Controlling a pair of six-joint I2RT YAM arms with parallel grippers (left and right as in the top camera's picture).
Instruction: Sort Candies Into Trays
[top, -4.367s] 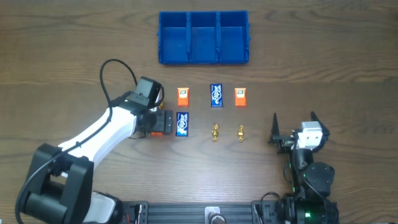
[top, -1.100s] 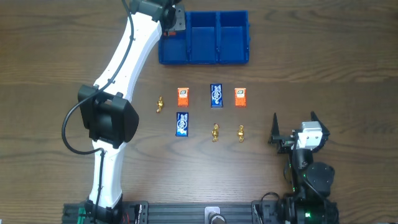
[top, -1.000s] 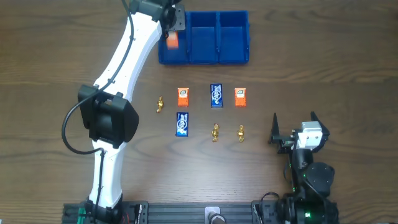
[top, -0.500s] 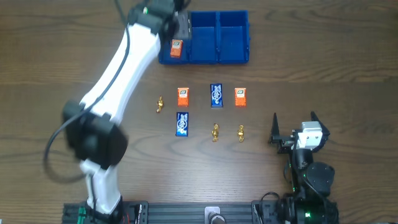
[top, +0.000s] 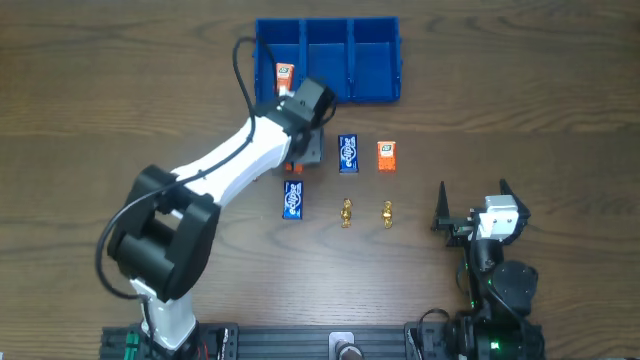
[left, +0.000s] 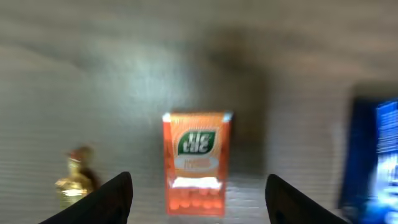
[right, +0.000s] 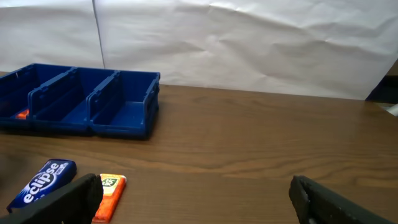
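A blue three-compartment tray (top: 327, 95) stands at the far side of the table, with one orange candy box (top: 284, 76) in its left compartment. My left gripper (top: 308, 145) hovers open just above a second orange box (left: 196, 162), whose sides lie between the two fingers (left: 112, 199). Beside it are a gold candy (left: 76, 183) and a blue candy pack (left: 373, 155). Also on the table are a blue pack (top: 347, 152), an orange box (top: 387, 155) and two gold candies (top: 346, 212) (top: 387, 211). My right gripper (top: 472, 205) rests open near its base.
The right wrist view looks across bare wood to the tray (right: 81, 99), with a blue pack (right: 40, 183) and an orange box (right: 109, 190) close in front. The left arm stretches diagonally from the near left over the table's middle.
The left gripper let an orange box go into the tray's left compartment, then drew back toward me and came down over the orange box on the table. The right arm stayed still.
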